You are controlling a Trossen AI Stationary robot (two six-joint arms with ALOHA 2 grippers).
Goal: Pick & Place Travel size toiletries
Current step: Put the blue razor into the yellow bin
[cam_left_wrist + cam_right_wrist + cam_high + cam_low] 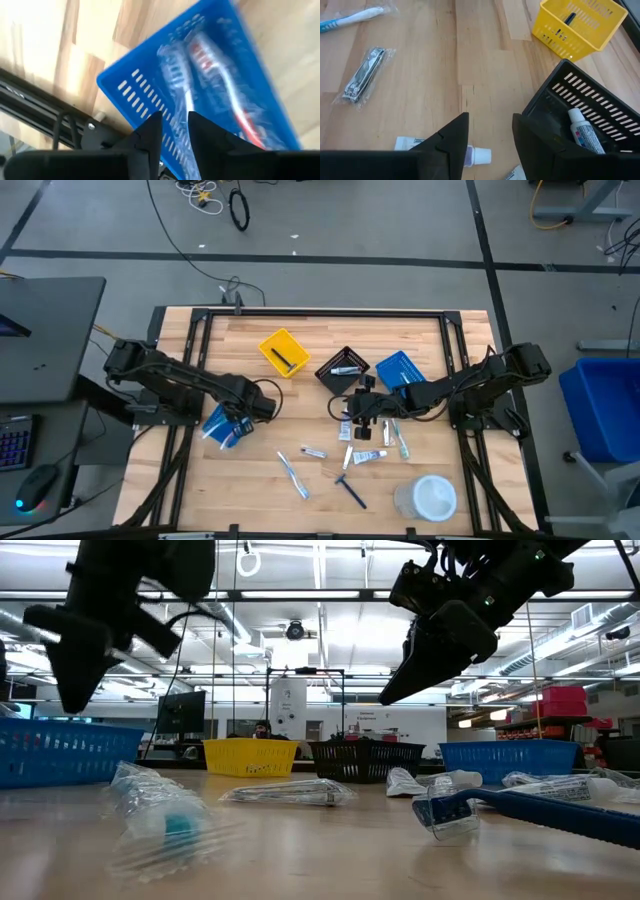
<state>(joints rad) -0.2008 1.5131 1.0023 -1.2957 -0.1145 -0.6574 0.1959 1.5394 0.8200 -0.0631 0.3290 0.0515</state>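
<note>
1. My right gripper [490, 137]: fingers parted, empty, above the table centre beside the black slatted plastic bin [585, 115].
2. Small white tube with pale cap [470, 155]: directly beneath these fingers, long axis crossing the gap; right arm nearer.
3. My left gripper [174, 132]: nearly closed, empty, over the blue slatted bin [145, 100].
4. Bins counted: four.

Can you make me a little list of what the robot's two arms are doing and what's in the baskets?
left gripper: above the slotted blue plastic basket, empty, fingers slightly apart
blue basket contents: two wrapped toothbrushes
right gripper: over the wooden table, open, empty
black slotted basket: holds a small white tube
yellow slotted basket: one dark item inside
</note>
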